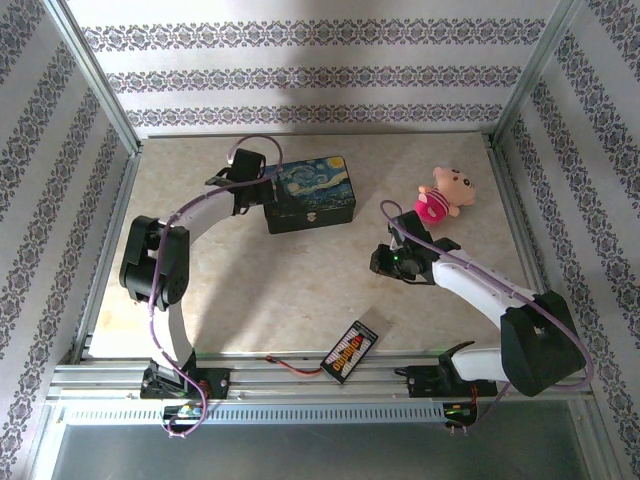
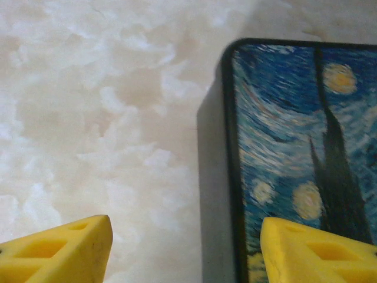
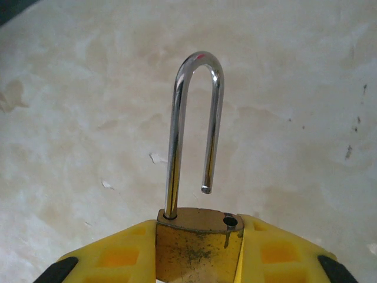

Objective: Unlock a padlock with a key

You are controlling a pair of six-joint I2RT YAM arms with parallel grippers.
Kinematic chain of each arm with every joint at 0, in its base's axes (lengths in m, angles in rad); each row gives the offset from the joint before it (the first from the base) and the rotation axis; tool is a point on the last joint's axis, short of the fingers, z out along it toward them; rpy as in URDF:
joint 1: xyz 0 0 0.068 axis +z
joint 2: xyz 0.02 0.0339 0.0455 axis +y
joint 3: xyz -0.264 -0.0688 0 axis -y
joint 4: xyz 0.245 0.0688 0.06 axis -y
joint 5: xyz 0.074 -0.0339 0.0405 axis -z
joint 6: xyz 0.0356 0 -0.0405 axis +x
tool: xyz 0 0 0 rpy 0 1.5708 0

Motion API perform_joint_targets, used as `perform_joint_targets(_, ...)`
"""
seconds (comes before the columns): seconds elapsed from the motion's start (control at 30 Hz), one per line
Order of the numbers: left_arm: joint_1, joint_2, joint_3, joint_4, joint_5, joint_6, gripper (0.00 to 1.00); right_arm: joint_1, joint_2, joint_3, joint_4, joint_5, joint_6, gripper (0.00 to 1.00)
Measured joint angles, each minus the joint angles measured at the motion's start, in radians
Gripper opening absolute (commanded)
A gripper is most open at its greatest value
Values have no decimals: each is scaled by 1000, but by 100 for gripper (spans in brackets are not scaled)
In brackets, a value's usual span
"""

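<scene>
Padlock (image 3: pixel 191 250) is sitting in my right gripper (image 3: pixel 197 236), with the yellow fingers (image 3: pixel 118 256) pressing on both sides of the brass body, so that tool is clamped on it. Shackle (image 3: pixel 194 118) is pointing up and away from the wrist camera. Its long leg is staying in the body while the short leg is hanging free above its hole, so the lock is showing as open. Brass face is looking scuffed and speckled. Marble-pattern table (image 3: pixel 70 88) is lying behind it; I cannot tell whether the lock is touching the surface.

From the top camera, my right arm is reaching over the right-middle of the table, near a pink plush toy (image 1: pixel 445 197) lying farther back. The lock itself is too small to make out there.

My left gripper (image 2: pixel 185 236) is standing apart, jaws wide. One fingertip (image 2: pixel 65 247) is hovering over bare table, and the other is over the lid of the painted box (image 2: pixel 294 118), straddling the box's left edge near a corner. I cannot tell if the one over the lid is touching.

Black strip with coloured marks (image 1: pixel 350 351) is lying at the near edge, between the two arm bases, well apart from both grippers.
</scene>
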Motion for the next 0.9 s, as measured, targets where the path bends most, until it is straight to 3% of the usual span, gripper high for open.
perform_joint_targets(0.17, 23, 53, 85, -23, 57, -13, 69, 0, 0, 0, -37, -6, -16, 0)
perform_joint_targets(0.4, 24, 45, 87, -23, 133, -53, 84, 0, 44, 32, -109, -2, -24, 0)
perform_joint_targets(0.6, 31, -64, 1, -18, 173, -80, 100, 19, 153, 128, -157, 17, -47, 0)
perform_joint_targets(0.9, 85, -250, -196, 16, 220, -136, 99, 85, 380, 369, -302, 132, -80, 0)
